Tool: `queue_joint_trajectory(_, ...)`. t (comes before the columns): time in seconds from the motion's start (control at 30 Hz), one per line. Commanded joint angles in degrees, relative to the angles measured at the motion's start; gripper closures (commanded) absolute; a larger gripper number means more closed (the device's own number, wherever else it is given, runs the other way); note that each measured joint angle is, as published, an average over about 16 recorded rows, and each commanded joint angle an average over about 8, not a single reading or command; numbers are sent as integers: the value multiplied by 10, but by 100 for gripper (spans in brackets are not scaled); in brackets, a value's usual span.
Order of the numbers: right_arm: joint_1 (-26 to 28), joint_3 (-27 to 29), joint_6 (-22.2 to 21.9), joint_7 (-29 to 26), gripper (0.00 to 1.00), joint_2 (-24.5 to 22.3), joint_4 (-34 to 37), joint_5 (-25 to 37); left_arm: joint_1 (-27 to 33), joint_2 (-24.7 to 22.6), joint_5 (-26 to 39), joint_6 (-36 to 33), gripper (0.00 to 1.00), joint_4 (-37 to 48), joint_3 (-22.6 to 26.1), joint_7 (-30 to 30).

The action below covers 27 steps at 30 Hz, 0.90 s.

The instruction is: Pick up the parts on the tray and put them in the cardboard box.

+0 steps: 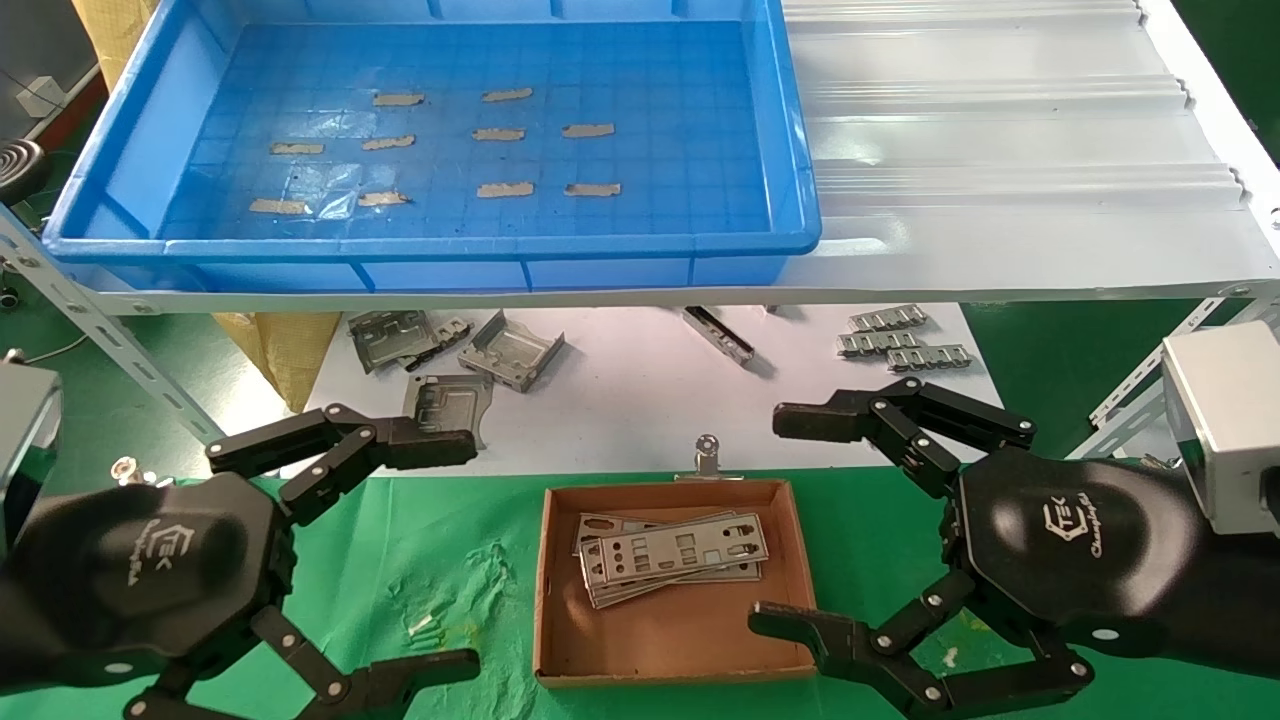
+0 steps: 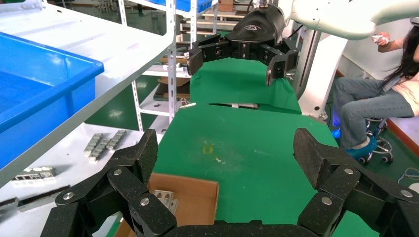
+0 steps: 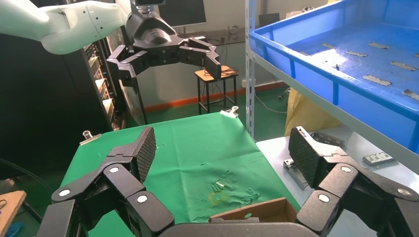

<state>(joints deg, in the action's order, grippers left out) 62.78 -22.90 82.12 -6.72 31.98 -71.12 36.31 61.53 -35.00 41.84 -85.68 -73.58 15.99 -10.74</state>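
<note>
The blue tray [image 1: 130, 130] sits on the upper shelf and holds only beige tape scraps; no plates lie in it. It also shows in the right wrist view [image 3: 316, 74]. The cardboard box [image 1: 555, 600] rests on the green cloth between my grippers, with a stack of silver-grey punched plates [image 1: 675, 555] inside. The left wrist view shows the box [image 2: 192, 195] and the plates' ends [image 2: 165, 200]. My left gripper [image 1: 472, 555] [image 2: 227, 153] is open and empty, left of the box. My right gripper [image 1: 768, 520] [image 3: 222, 153] is open and empty at the box's right side.
Bent grey brackets [image 1: 510, 350] and ribbed strips [image 1: 900, 340] lie on the white table under the shelf. A white corrugated sheet [image 1: 1000, 130] lies right of the tray. A binder clip [image 1: 707, 455] sits at the box's far edge. A seated person [image 2: 380, 98] is off to the side.
</note>
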Motion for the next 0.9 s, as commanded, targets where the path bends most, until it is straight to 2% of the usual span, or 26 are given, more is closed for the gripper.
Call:
queue_joint_trajectory(0.03,0,0,0,0,0,0,0,0,0,0,0,0,0,0,0,0)
queue_joint_trajectory(0.9,0,0,0,0,0,0,0,0,1,-1,1,0,0,1,1,0)
